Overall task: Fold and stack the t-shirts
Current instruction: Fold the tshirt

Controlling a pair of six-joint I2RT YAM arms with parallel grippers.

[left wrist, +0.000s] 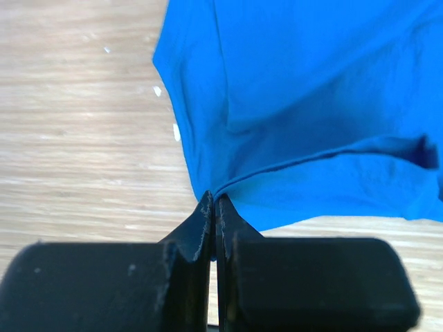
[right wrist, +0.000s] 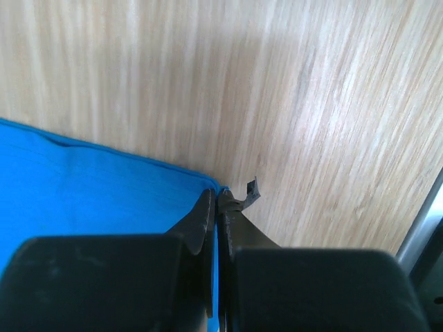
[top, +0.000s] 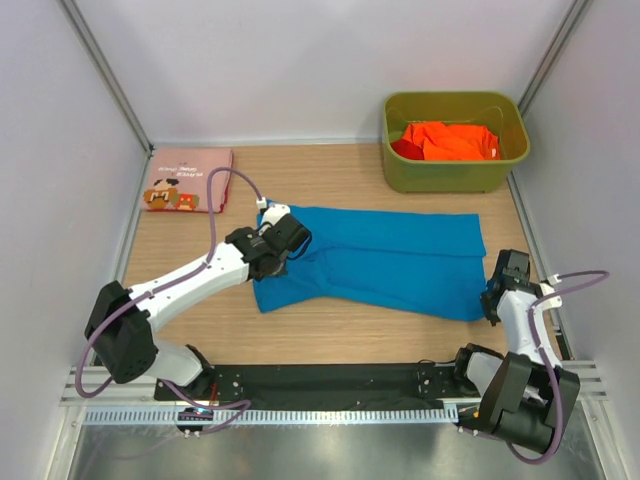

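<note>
A bright blue t-shirt (top: 385,258) lies spread across the middle of the wooden table (top: 330,330). My left gripper (top: 283,245) is shut on the blue t-shirt's left part, and a crease of blue cloth (left wrist: 277,124) runs into its closed fingertips (left wrist: 215,200). At the shirt's right edge my right gripper (top: 497,292) is shut on a corner of the blue t-shirt (right wrist: 104,187); a sliver of blue shows between its fingers (right wrist: 217,197). A folded pink t-shirt (top: 188,180) with brown cartoon print rests at the back left. Orange and red t-shirts (top: 450,141) lie in the bin.
An olive-green plastic bin (top: 450,178) stands at the back right corner. White walls with metal frame posts close in the table on three sides. A black rail (top: 330,385) carries both arm bases along the near edge.
</note>
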